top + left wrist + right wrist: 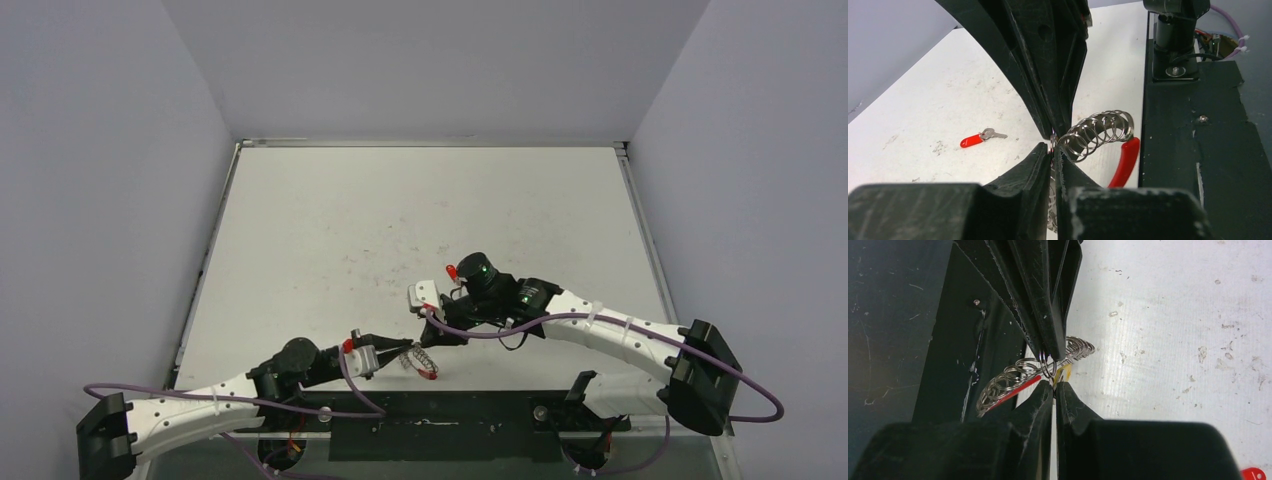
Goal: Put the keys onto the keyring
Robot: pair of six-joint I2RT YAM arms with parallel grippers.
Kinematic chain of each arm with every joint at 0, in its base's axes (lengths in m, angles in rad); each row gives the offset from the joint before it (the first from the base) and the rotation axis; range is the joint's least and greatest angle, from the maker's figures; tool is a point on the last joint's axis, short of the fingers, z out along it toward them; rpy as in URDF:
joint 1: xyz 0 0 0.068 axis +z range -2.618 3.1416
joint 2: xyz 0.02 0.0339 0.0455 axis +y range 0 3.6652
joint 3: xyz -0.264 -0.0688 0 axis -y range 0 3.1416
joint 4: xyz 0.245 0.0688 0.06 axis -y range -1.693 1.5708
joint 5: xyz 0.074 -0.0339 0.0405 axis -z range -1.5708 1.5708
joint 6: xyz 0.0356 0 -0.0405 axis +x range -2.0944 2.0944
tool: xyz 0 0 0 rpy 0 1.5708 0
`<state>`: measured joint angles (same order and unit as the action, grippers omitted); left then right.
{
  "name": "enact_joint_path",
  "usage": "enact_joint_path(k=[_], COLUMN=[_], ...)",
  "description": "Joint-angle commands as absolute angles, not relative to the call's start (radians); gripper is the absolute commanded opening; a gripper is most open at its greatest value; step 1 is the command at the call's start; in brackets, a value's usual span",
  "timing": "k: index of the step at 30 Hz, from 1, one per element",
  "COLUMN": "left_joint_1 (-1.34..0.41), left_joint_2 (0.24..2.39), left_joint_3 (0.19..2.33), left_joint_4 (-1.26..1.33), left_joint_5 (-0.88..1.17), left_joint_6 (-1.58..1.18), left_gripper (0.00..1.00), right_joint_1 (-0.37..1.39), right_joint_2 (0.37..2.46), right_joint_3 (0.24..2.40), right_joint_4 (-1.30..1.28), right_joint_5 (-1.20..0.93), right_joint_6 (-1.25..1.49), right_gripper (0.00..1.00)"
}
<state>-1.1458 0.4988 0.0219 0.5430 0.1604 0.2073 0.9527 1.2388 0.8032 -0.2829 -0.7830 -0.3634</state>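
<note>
I see a scuffed white counter (400,220), pale grey walls (100,200) around it, and a black base plate (440,440) along its near edge.

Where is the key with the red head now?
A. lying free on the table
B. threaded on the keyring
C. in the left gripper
A: the red-headed key lies flat on the table, apart from the keyring that the left gripper pinches.

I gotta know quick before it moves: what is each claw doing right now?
Left claw: closed on the keyring.
Right claw: closed beside the yellow key; its grip cannot be told.
</note>
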Motion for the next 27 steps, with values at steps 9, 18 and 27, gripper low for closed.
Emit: enact_joint_path(k=[9,18,27], left_joint_1=[-1.15,-1.15,-1.15], left_joint_2=[0.45,0.498,0.577], left_joint_3=[0.149,0.243,0.365], left_joint_4=[0.327,0.154,-0.014], left_joint_5=[0.093,0.099,0.13], left_joint_6=[0.25,0.284,0.305], left_gripper=[0.13,0.13,0.14], right_joint_1=[1.012,1.061,1.072], right_joint_2=[1.321,1.367,1.429], right_joint_3=[1.035,1.115,1.189], right_joint_4=[-0.604,-0.654,-0.66], right_joint_5=[-0.636,-0.556,-0.533], right_joint_6=[-0.436,-0.388,-0.294], right_gripper=[0.0,0.0,0.0])
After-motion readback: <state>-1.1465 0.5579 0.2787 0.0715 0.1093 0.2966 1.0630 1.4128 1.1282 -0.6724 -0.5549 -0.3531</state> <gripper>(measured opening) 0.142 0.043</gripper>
